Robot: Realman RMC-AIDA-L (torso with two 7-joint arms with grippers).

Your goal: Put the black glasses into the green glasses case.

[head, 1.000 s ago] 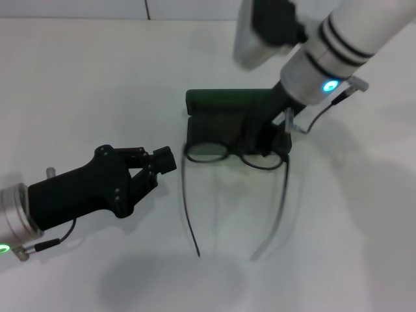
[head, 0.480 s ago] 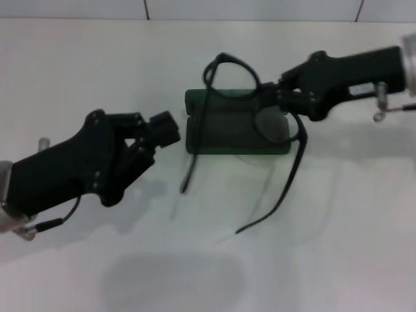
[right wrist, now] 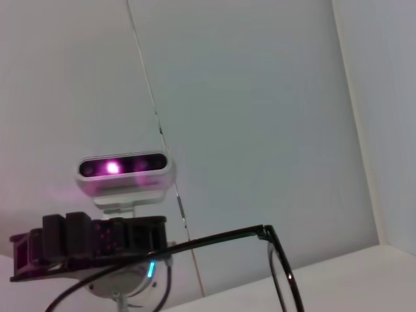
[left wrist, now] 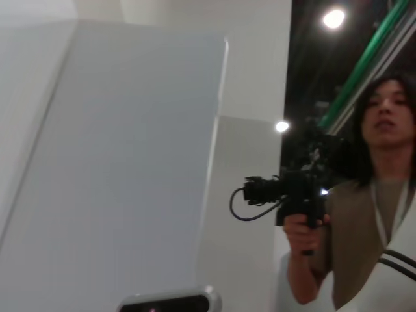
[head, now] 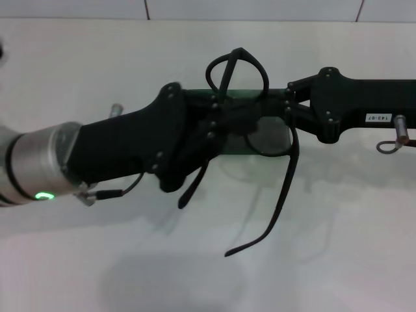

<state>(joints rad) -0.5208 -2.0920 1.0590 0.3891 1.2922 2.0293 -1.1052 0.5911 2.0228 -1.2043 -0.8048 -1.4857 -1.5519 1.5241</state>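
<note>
In the head view my right gripper (head: 286,109) is shut on the black glasses (head: 246,73) and holds them tilted in the air over the green glasses case (head: 242,95). One lens stands up high, and the two temple arms hang down toward the table. My left gripper (head: 223,121) reaches in from the left, lies over the case and meets the glasses' left side. The case is mostly hidden under both grippers. The right wrist view shows a piece of the glasses frame (right wrist: 275,261). The left wrist view shows none of the task's things.
A white table (head: 338,227) carries the scene, with shadows at the front. A cable loop (head: 389,144) hangs off the right arm. The left wrist view shows a person (left wrist: 364,214) holding a camera, beside white wall panels.
My right gripper lifted the glasses off the table and raised them above the case. My left arm moved right, from beside the case to over it, up to the glasses.
</note>
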